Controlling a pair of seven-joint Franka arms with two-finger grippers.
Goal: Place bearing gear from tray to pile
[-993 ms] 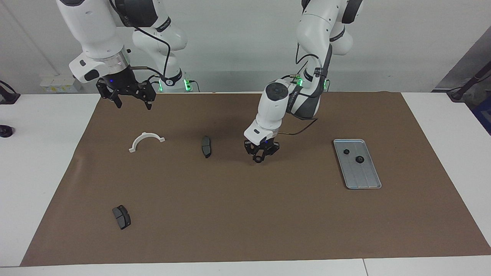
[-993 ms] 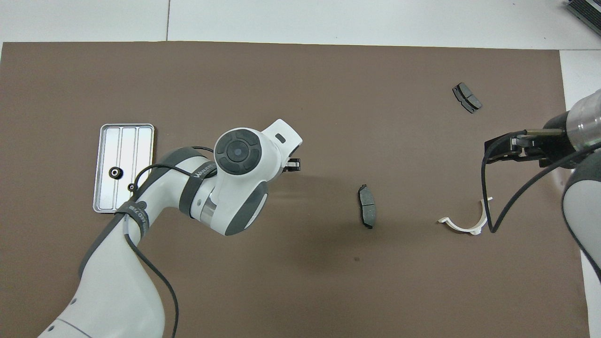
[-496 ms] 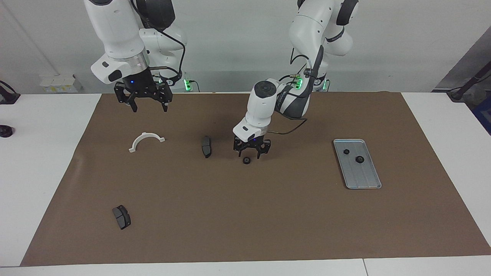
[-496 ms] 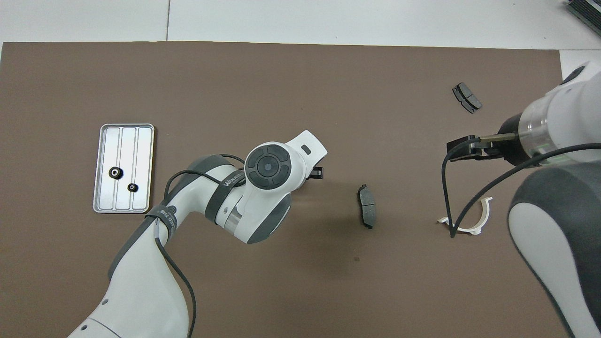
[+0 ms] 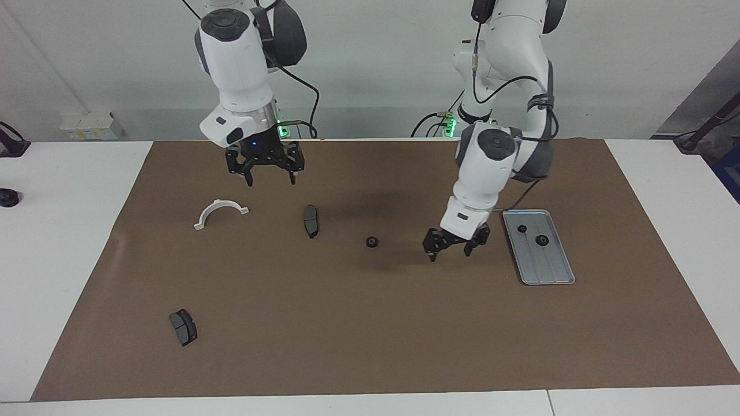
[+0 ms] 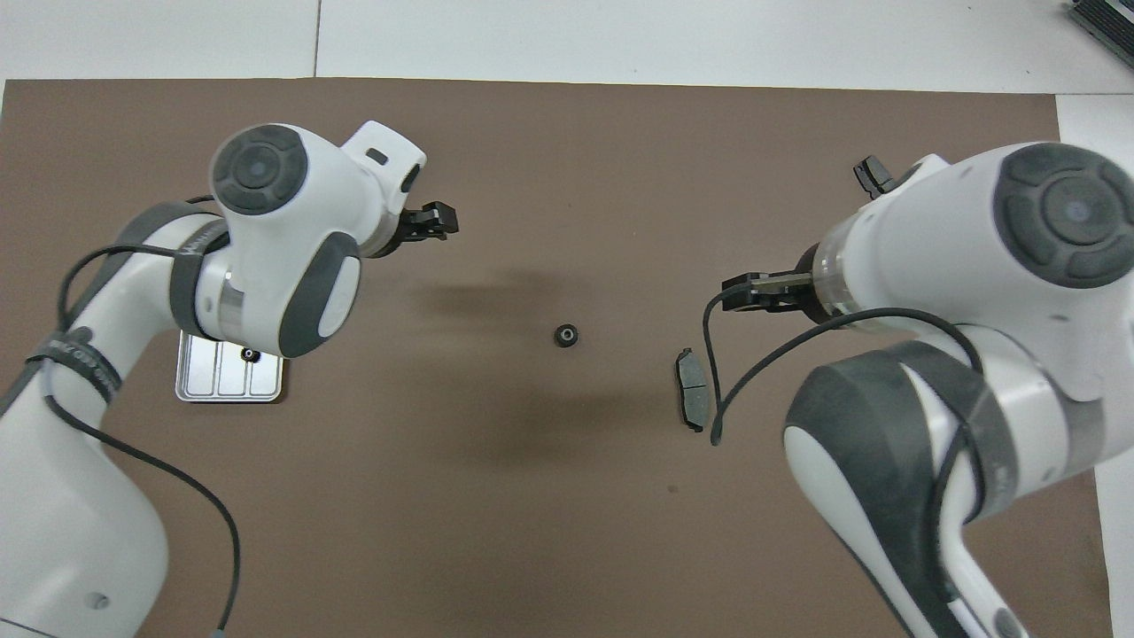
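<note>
A small black bearing gear (image 5: 372, 241) lies alone on the brown mat, beside the dark brake pad (image 5: 311, 221); it also shows in the overhead view (image 6: 565, 335). My left gripper (image 5: 451, 249) is open and empty, low over the mat between that gear and the silver tray (image 5: 548, 271). Two more black gears (image 5: 541, 240) lie in the tray. My right gripper (image 5: 270, 178) is open and empty, raised over the mat near the white half-ring bracket (image 5: 221, 212). In the overhead view the left arm hides most of the tray (image 6: 213, 390).
A second brake pad (image 5: 183, 327) lies farther from the robots, toward the right arm's end. The brown mat (image 5: 370, 323) covers most of the white table. In the overhead view the right arm hides the bracket and part of the second pad (image 6: 873, 175).
My left gripper let go of the gear on the mat, rose and swung back toward the tray. My right gripper moved in from its end of the table toward the middle.
</note>
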